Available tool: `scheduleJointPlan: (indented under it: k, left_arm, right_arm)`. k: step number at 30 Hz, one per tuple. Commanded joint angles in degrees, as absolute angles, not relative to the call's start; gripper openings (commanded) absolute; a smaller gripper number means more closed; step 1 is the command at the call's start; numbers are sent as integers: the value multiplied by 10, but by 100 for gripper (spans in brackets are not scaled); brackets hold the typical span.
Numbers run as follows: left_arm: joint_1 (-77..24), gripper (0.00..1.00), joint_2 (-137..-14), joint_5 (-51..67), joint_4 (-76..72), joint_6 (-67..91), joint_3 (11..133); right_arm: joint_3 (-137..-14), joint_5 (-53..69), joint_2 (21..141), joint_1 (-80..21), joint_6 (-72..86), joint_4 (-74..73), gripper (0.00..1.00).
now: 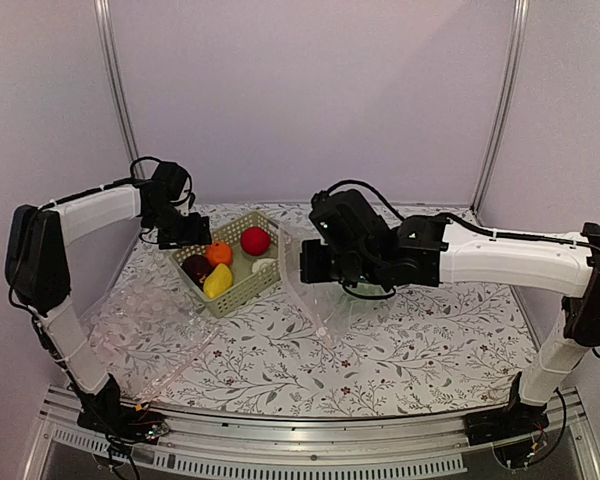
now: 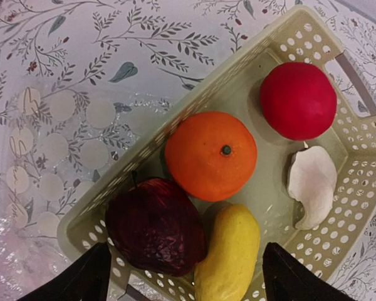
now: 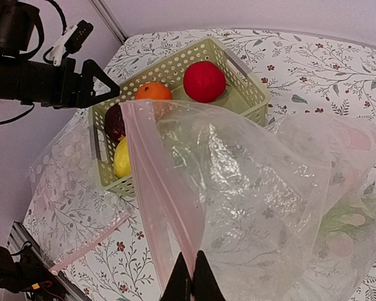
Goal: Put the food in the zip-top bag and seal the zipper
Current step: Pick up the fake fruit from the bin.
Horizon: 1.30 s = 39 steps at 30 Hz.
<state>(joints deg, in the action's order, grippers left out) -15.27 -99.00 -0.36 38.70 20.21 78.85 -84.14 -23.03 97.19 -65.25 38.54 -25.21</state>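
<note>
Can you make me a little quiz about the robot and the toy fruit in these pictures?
1. True or false: the red ball is already inside the zip-top bag.
2. Which gripper is pinching the bag's mouth? A) the left one B) the right one C) neither
3. How many toy foods lie in the basket?

Key:
1. False. It lies in the basket.
2. B. The right gripper is shut on the bag's mouth. The left gripper hangs open over the basket.
3. Five: the red ball, orange toy, yellow toy, maroon toy and white toy.
</note>
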Motion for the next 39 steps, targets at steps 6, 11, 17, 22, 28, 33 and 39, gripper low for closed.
scheduleJointPlan:
  k: [6, 11, 17, 22, 28, 33, 39]
  left_arm:
    - [-129, 81, -1068, -5, 467, 190, 838]
    - [-129, 80, -1081, 37, 468, 190, 839]
    - [-130, 78, -1095, 70, 471, 192, 845]
    - [-134, 76, -1100, 92, 466, 195, 843]
    - [-157, 76, -1106, 123, 455, 198, 840]
    - [-173, 76, -1104, 117, 454, 192, 840]
    - [-174, 79, -1114, 84, 473, 183, 850]
  right_arm:
    - [-827, -239, 947, -655, 384, -242, 0]
    - [-827, -240, 946, -655, 381, -240, 0]
    - [-827, -240, 949, -655, 383, -240, 0]
    - [-828, -240, 949, -655, 383, -241, 0]
    - [-828, -239, 949, -656, 384, -241, 0]
    - [-828, -239, 950, -655, 384, -240, 0]
    - [-829, -238, 950, -655, 385, -241, 0]
